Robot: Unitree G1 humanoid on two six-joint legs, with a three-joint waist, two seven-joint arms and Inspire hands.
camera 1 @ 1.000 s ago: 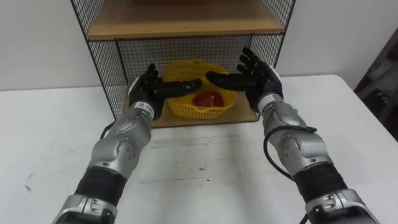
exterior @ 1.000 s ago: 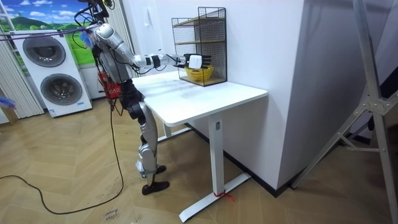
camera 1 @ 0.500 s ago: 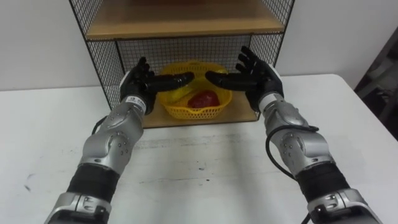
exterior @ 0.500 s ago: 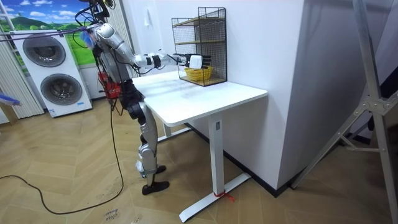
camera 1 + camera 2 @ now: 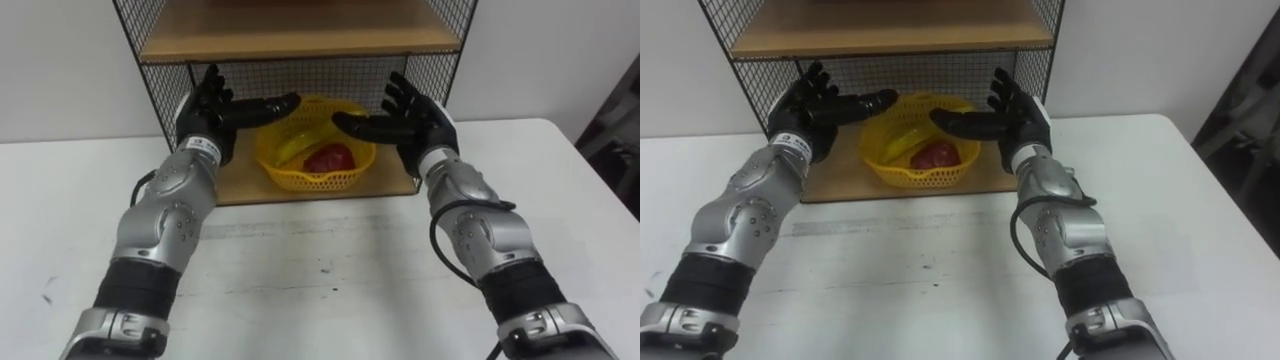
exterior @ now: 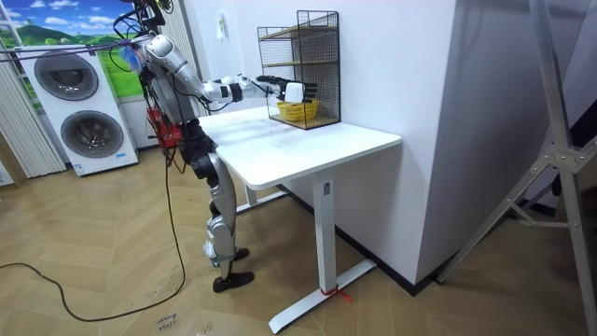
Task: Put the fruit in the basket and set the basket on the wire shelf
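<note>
White bench [image 5: 300, 270], upper centre: yellow basket [image 5: 318, 180] sits on the bottom board of the wire shelf [image 5: 160, 95], holding red fruit [image 5: 332, 160] and a yellow piece partly hidden by the rim. Left hand [image 5: 212, 108] and right hand [image 5: 412, 120] flank it, fingers spread, empty.

White desk [image 6: 303, 149], wooden floor [image 6: 103, 238], stacked washing machines [image 6: 82, 140].

The wire shelf [image 5: 300, 40] stands at the back of the bench [image 5: 330, 270], against the wall. The basket [image 5: 318, 180] sits on its lowest board, with the fruit [image 5: 328, 160] inside. The left hand [image 5: 215, 112] hovers left of the basket and the right hand [image 5: 405, 118] right of it.
</note>
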